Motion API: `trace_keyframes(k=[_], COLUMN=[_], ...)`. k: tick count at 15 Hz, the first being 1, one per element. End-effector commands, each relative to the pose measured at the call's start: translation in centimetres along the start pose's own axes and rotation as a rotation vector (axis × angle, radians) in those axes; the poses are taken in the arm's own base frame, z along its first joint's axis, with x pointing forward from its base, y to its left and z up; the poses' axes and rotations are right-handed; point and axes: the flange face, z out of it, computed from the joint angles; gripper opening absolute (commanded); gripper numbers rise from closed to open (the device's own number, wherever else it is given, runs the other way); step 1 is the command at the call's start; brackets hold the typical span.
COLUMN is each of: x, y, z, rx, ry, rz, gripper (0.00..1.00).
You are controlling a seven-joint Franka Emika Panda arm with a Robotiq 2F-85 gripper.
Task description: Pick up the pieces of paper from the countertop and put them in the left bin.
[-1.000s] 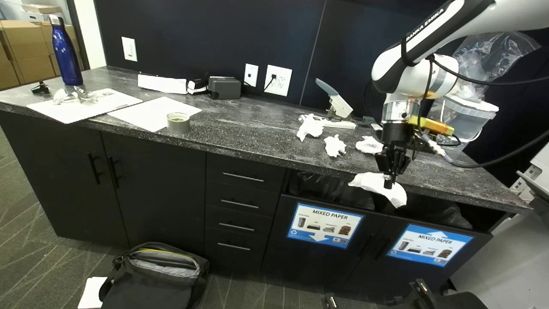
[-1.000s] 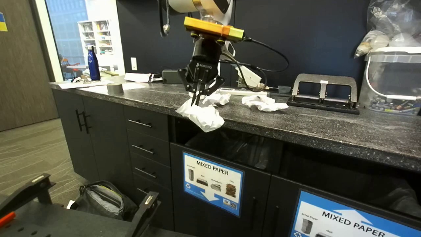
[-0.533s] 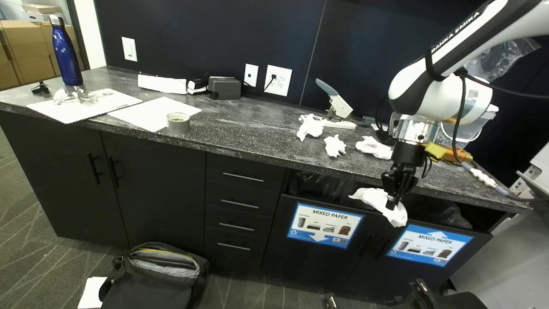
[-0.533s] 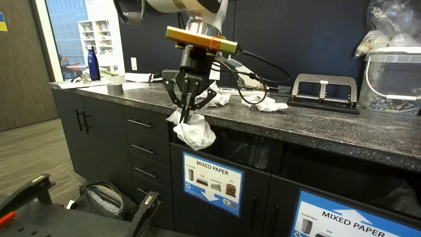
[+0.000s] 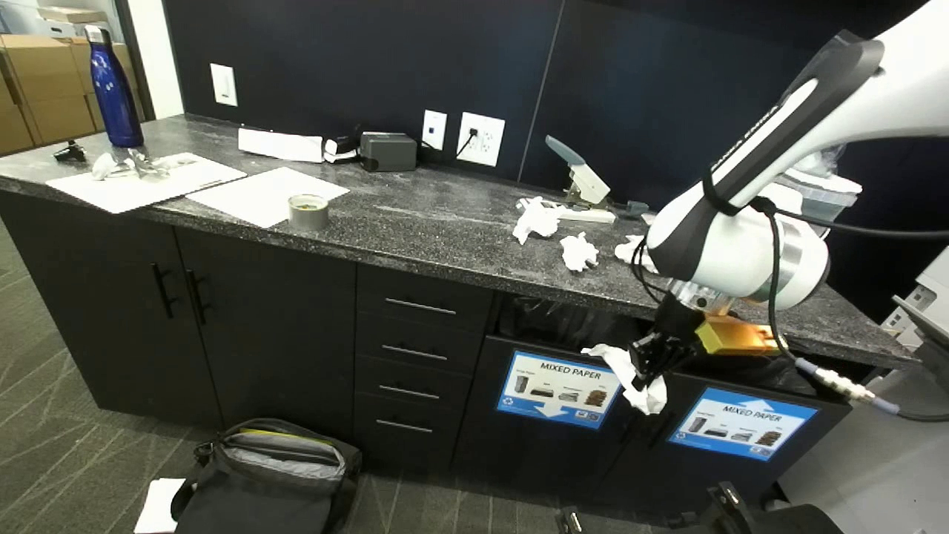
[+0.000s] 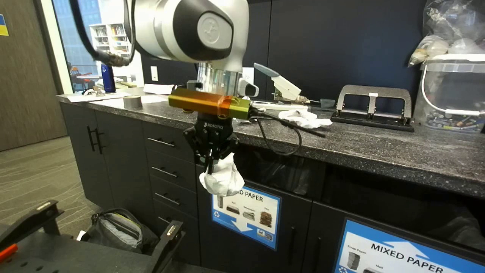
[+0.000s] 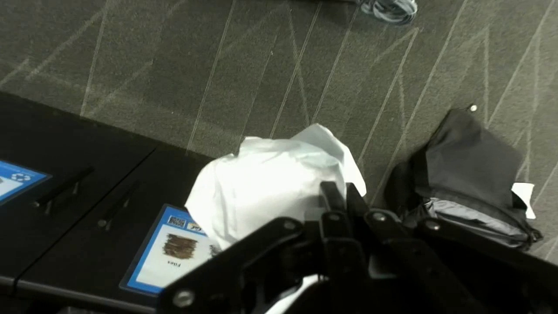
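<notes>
Shut on a crumpled white piece of paper (image 5: 646, 397), my gripper (image 6: 209, 168) hangs below the countertop's edge, in front of the left bin (image 6: 291, 216). The paper (image 6: 223, 180) covers part of that bin's blue-and-white label. Seen from the wrist, the fingertips pinch the paper (image 7: 266, 183) near one side, and floor shows beyond it. Above the bin front is its dark slot (image 5: 549, 319). On the speckled countertop (image 5: 415, 215) lie further pieces of paper: one by the stapler (image 5: 537, 220), a small one (image 5: 578, 252), and one partly behind the arm (image 5: 627, 251).
To the right is a like bin front (image 5: 801, 437). A stapler (image 6: 282, 85), a hole punch (image 6: 373, 108) and a clear tub (image 6: 451, 94) stand at the back. Flat sheets (image 5: 259, 196), a tape roll (image 5: 308, 213) and a blue bottle (image 5: 115, 96) stand leftward; a bag (image 5: 274, 482) lies on the floor.
My gripper has come down from the countertop's edge to in front of the bin front and tilted, the paper still in it. The papers on the countertop have not moved.
</notes>
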Motion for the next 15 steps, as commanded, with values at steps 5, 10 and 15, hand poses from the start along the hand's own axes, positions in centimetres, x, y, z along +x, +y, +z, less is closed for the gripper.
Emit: trace_keyframes(k=[5, 10, 15], x=[4.9, 6.4, 6.2], y=[-0.5, -1.3, -0.7], z=[5.9, 11.1, 15.0], rx=[-0.199, -0.212, -0.263], ry=[0.338, 0.589, 0.807], rz=[0.023, 0.108, 0.191], gripper=[0.06, 0.06, 0.06])
